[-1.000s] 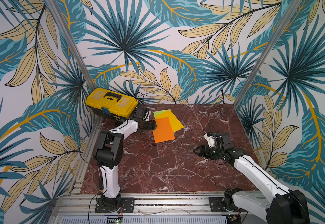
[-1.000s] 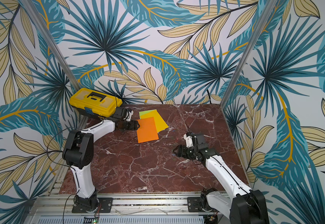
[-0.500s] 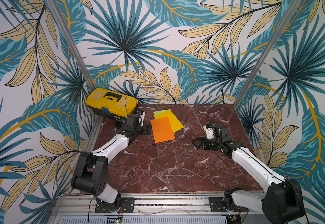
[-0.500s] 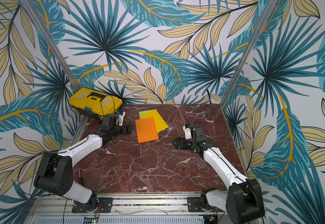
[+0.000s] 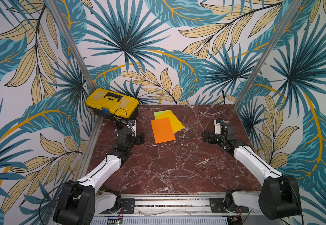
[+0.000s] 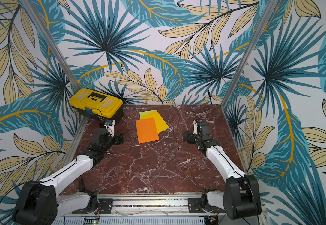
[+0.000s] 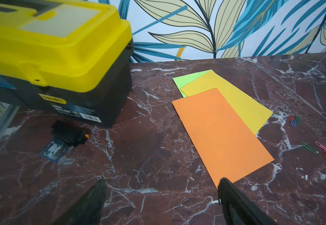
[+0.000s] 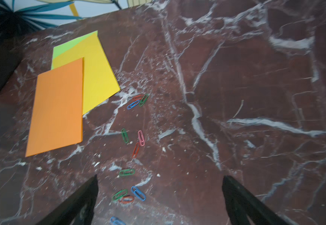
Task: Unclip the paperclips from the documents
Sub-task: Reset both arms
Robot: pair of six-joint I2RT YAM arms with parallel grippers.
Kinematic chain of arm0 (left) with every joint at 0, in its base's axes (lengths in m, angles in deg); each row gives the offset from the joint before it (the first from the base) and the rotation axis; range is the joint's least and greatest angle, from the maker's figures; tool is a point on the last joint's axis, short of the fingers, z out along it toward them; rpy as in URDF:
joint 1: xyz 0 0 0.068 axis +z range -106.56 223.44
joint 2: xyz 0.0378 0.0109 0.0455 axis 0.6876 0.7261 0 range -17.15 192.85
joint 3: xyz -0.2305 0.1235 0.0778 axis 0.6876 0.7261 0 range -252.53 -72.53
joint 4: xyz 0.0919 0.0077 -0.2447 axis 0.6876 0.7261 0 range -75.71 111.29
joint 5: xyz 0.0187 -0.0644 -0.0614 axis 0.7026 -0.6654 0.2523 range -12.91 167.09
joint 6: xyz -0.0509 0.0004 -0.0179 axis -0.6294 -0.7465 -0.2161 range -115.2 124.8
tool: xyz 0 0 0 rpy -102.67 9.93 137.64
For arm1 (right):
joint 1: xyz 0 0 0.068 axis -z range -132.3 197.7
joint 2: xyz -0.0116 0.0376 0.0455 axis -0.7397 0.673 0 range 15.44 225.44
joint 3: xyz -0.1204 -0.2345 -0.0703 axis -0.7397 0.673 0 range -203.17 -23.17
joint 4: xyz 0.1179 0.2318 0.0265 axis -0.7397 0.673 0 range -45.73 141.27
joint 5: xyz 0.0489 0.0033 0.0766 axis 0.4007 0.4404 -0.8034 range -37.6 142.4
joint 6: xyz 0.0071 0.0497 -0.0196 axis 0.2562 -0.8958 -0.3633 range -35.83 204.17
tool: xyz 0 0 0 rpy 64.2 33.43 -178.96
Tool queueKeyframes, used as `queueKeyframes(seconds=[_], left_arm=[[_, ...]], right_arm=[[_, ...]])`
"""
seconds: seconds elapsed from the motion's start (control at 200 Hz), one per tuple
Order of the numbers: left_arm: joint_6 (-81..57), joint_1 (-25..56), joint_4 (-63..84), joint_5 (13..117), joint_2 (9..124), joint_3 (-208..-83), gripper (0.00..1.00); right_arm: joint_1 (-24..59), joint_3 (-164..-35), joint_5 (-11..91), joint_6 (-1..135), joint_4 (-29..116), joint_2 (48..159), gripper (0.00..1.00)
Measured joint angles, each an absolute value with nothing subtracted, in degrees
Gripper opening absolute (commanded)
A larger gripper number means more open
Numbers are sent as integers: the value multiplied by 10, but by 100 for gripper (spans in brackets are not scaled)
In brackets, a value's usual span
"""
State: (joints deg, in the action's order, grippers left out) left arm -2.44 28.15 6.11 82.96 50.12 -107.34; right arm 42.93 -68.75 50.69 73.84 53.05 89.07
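Note:
Three documents lie overlapped at the table's back middle: an orange sheet (image 5: 163, 130) on top, a golden yellow one (image 5: 174, 122) under it, and a lime green corner (image 5: 158, 113) at the bottom. I see no clip on their visible edges. Several coloured paperclips (image 5: 194, 138) (image 8: 138, 192) lie loose on the marble to the right of the sheets. My left gripper (image 5: 141, 138) (image 7: 162, 180) stands open and empty just left of the orange sheet's near corner. My right gripper (image 5: 205, 136) (image 8: 160, 176) is open and empty over the nearest paperclips.
A yellow toolbox (image 5: 112, 102) with a black base sits at the back left corner. A small black object (image 7: 68, 134) lies on the marble table (image 5: 168, 175) in front of it. Metal posts (image 5: 255, 64) frame the back corners.
My left gripper rose and drew back from the orange sheet toward the front. My right gripper moved toward the back and its jaws spread wider.

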Motion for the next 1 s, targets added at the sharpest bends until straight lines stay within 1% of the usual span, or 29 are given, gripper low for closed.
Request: queueKeyframes(seconds=[0.19, 0.386, 0.516, 0.701, 1.001], left_arm=[[-5, 282, 7, 874, 472, -1034, 90], [16, 287, -41, 916, 461, -994, 90], [32, 287, -80, 940, 462, -967, 89], [61, 295, -170, 966, 478, -913, 88], [85, 338, -267, 972, 551, -915, 88]], right_arm=[[452, -645, 583, 748, 469, 891, 99], [466, -604, 625, 765, 373, 897, 100], [469, -564, 638, 781, 301, 908, 100], [473, -541, 644, 798, 219, 941, 99], [474, -490, 650, 816, 80, 958, 100]])
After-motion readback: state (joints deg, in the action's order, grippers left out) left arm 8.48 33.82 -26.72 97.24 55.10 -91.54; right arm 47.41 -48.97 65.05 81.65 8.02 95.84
